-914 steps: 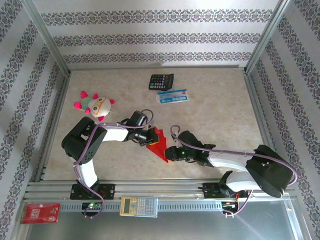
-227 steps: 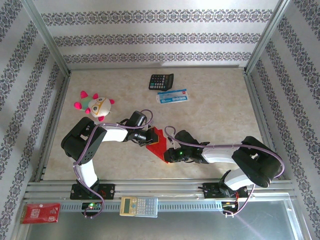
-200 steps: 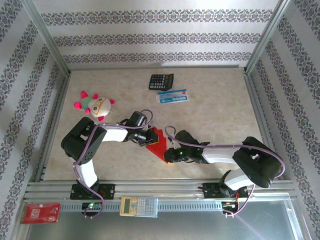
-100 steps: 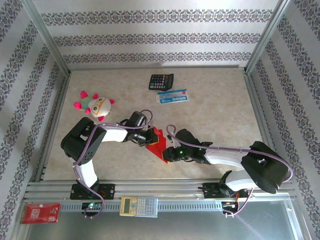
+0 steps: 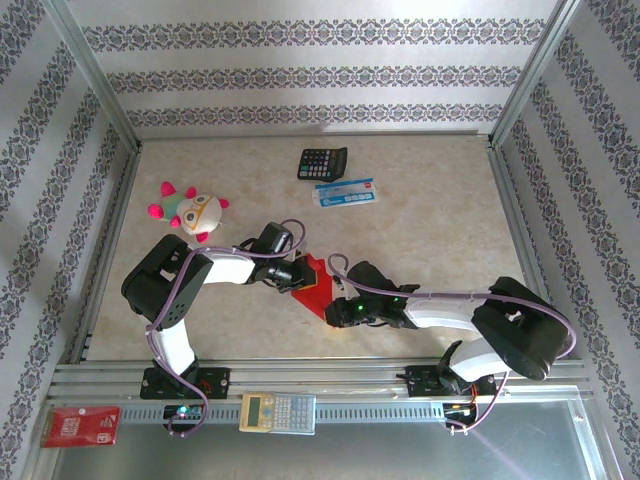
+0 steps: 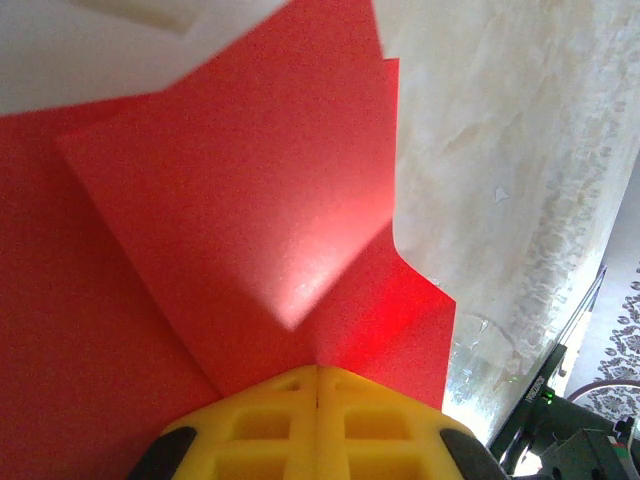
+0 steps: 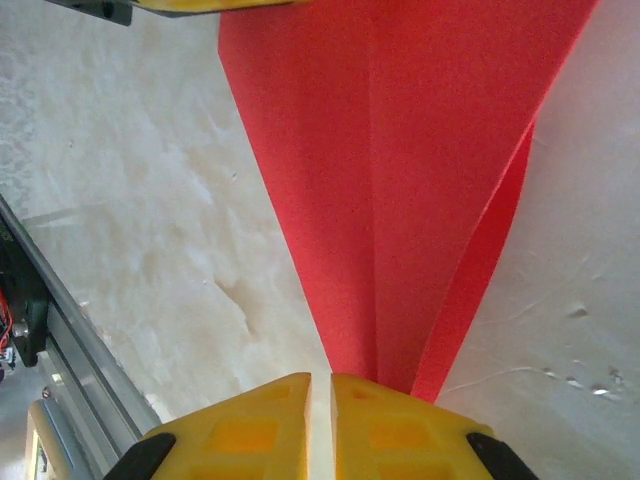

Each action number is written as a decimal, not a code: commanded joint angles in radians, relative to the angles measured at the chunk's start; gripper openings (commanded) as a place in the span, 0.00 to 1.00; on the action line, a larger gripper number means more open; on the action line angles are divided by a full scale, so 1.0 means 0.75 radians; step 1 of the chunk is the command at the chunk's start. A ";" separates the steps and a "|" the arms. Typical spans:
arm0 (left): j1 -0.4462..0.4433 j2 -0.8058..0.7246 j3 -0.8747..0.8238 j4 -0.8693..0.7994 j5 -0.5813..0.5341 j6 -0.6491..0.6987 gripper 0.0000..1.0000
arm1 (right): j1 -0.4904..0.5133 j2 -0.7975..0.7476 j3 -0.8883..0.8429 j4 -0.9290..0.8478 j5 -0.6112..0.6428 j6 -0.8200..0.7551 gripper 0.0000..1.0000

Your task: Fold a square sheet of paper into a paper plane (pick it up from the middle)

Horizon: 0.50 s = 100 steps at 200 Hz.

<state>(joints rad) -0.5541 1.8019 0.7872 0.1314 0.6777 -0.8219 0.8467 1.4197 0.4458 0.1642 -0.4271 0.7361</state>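
Left jaws clamp the wide end of the pointed, creased red paper plane (image 5: 318,282) (image 6: 250,240) (image 7: 400,150), right jaws are slightly open at its narrow tip, mid-desk (image 5: 430,215).

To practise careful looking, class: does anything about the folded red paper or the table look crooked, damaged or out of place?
The red paper is folded unevenly: in the right wrist view a lower flap pokes out on one side only. A beige calculator and a red packet lie off the table, on the metal rail.
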 commanded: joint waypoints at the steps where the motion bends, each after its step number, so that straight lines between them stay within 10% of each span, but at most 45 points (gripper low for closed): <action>1: 0.023 0.019 -0.056 -0.122 -0.084 0.026 0.05 | -0.012 0.021 -0.013 0.000 0.019 -0.007 0.14; 100: 0.025 0.029 -0.056 -0.119 -0.089 0.026 0.05 | -0.008 0.058 -0.094 0.021 0.026 0.009 0.13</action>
<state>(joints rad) -0.5541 1.8019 0.7872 0.1314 0.6777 -0.8219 0.8398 1.4467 0.4156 0.2119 -0.4255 0.7338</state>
